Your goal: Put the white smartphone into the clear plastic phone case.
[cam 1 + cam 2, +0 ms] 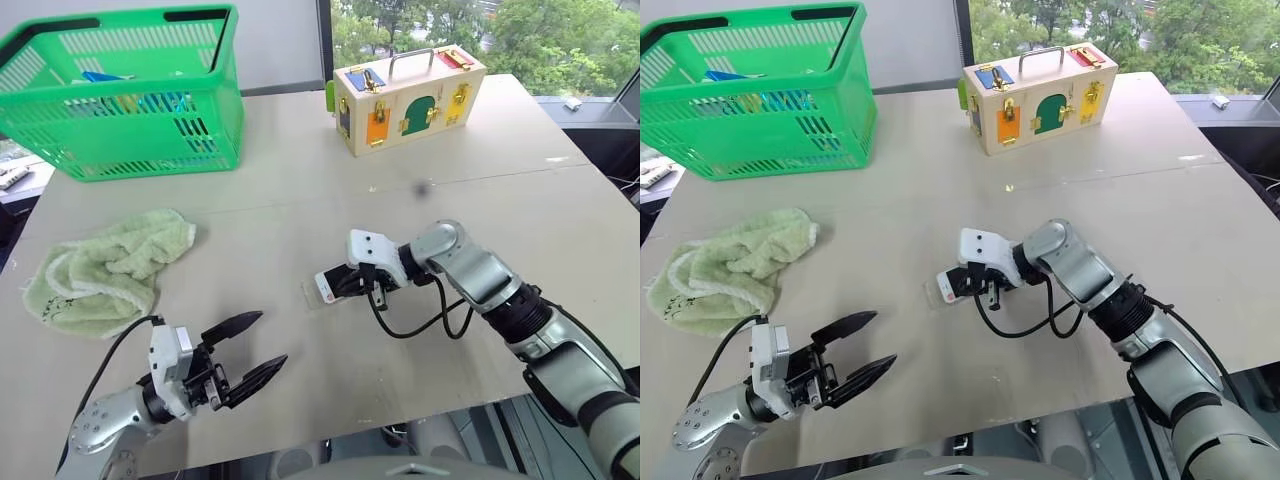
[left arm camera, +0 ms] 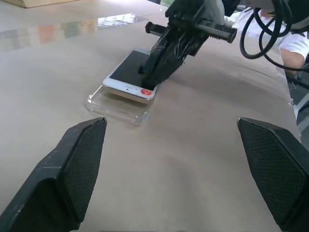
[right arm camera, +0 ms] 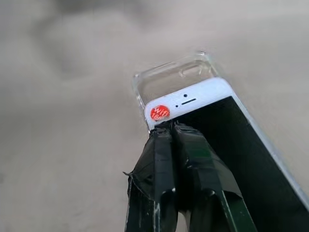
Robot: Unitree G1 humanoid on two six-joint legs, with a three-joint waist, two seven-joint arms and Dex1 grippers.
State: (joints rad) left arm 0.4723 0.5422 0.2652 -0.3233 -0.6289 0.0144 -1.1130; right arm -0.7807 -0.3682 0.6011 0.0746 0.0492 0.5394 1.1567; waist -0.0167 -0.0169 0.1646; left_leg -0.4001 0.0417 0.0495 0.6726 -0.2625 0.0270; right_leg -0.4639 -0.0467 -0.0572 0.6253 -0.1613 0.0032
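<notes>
We see the right pincer pressing on the white smartphone over the clear plastic phone case. Our left pincer hovers open, well apart.

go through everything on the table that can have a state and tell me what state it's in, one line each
white smartphone: screen up, tilted, lying partly over the case, not seated.
clear plastic phone case: flat on the table, open side up.
right gripper: fingers shut, tips pressing on the phone.
left gripper: fingers open, holding nothing.
wooden lock box: doors closed.
green towel: crumpled.
</notes>
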